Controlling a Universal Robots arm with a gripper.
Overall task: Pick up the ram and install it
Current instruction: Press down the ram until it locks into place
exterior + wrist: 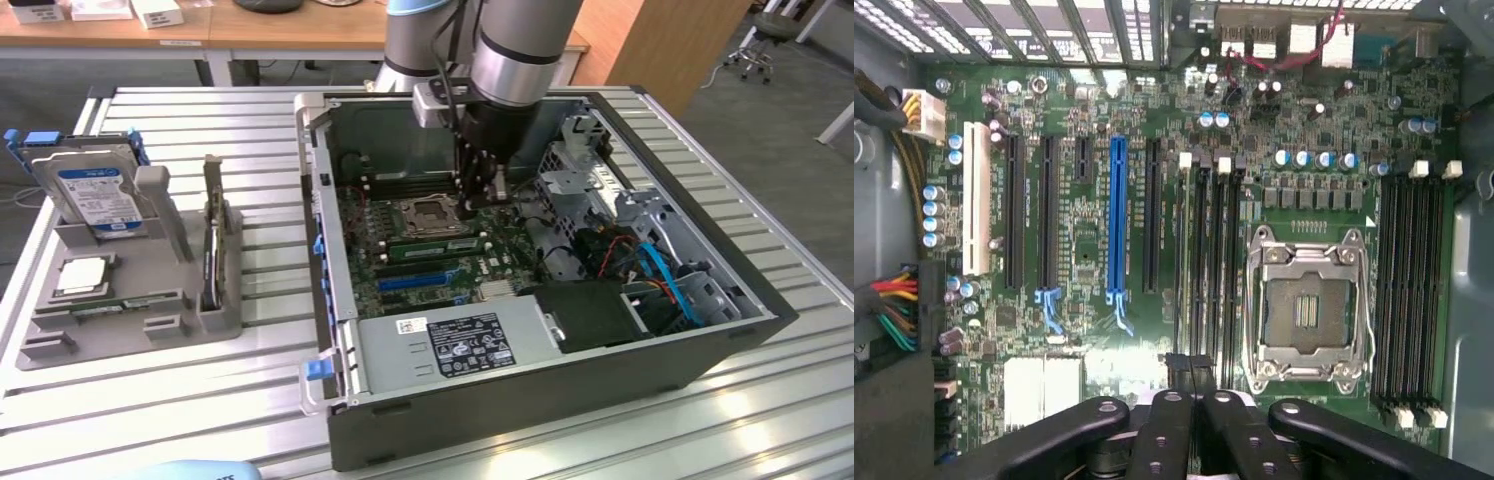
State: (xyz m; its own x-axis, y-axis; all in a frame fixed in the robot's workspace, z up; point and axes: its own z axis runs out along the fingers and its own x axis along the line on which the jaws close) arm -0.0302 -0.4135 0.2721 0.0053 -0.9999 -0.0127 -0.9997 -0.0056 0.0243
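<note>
A green ram (430,244) stick sits edge-up in a slot just beside the empty CPU socket (424,212) on the motherboard inside the open computer case (534,400). My gripper (483,195) reaches down into the case, just past the socket toward the exterior view's right. In the wrist view the gripper (1189,375) is shut, fingertips together over the end of the bank of memory slots (1209,260) next to the socket (1309,310). Nothing shows between the fingers. I cannot tell whether the tips touch the slot or the stick.
A grey holder (174,320) at the exterior view's left carries a blue-labelled hard drive (96,195), a square silver CPU chip (83,275) and another thin stick standing upright (211,240). A second slot bank (1409,280) lies on the socket's other side. Drive cages and cables (654,270) crowd the case's right.
</note>
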